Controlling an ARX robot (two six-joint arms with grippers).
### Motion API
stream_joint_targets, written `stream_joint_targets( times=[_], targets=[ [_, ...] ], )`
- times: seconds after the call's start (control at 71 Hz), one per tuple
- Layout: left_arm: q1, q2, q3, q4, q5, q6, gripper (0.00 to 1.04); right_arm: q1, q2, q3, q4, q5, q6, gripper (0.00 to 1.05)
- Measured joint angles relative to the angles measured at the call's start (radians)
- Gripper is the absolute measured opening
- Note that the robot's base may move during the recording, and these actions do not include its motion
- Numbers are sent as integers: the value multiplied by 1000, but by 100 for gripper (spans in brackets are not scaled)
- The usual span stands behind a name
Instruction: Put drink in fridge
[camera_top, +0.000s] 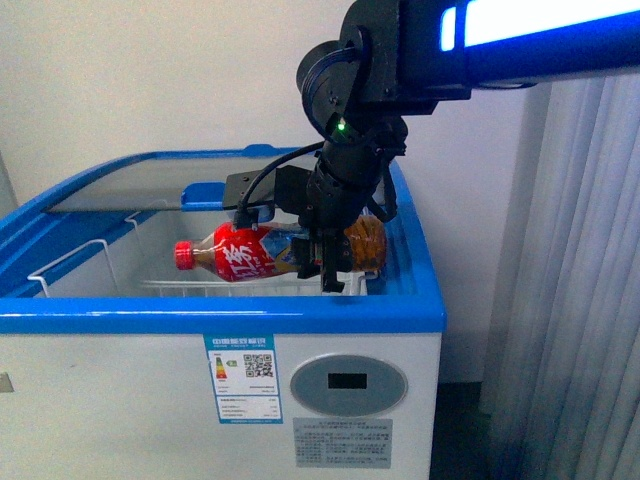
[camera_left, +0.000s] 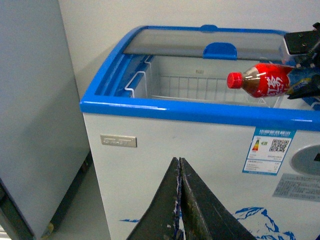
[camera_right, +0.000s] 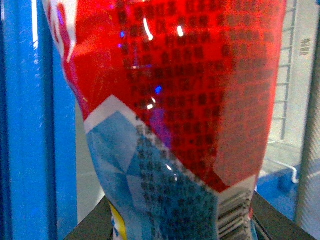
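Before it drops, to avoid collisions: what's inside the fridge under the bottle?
A white wire basket, nothing visible in it. The drink, held sideways by the right end effector, covers its right end; the floor of the fridge is unseen.

I am seeing a pale curtain (camera_top: 585, 300) hanging in folds at my three o'clock and a white wall (camera_top: 150, 70) running across twelve o'clock. A grey cabinet (camera_left: 30, 100) is standing on the grey floor (camera_left: 85, 215).

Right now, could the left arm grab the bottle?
Probably not. The left pincer is shut and sits low before the front wall of the fridge, while the bottle is up over the rim, held in the right pincer.
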Motion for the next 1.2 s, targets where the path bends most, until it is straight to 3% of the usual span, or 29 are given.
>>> stream_joint_targets(
  times=[0.155, 0.437, 0.563, 0.859, 1.197],
  targets=[
    [0, -46, 0, -40, 2, 1, 3, 2, 90, 130, -40, 13, 11, 40],
    [0, -120, 0, -117, 2, 1, 3, 5, 183, 244, 48, 77, 43, 40],
    [0, -265, 0, -278, 2, 2, 3, 10, 201, 253, 90, 90, 44, 40],
    [0, -286, 0, -288, 2, 2, 3, 29, 264, 260, 272, 220, 98, 40],
    [0, -286, 0, -288, 1, 2, 3, 48, 378, 254, 364, 254, 68, 40]
  ],
)
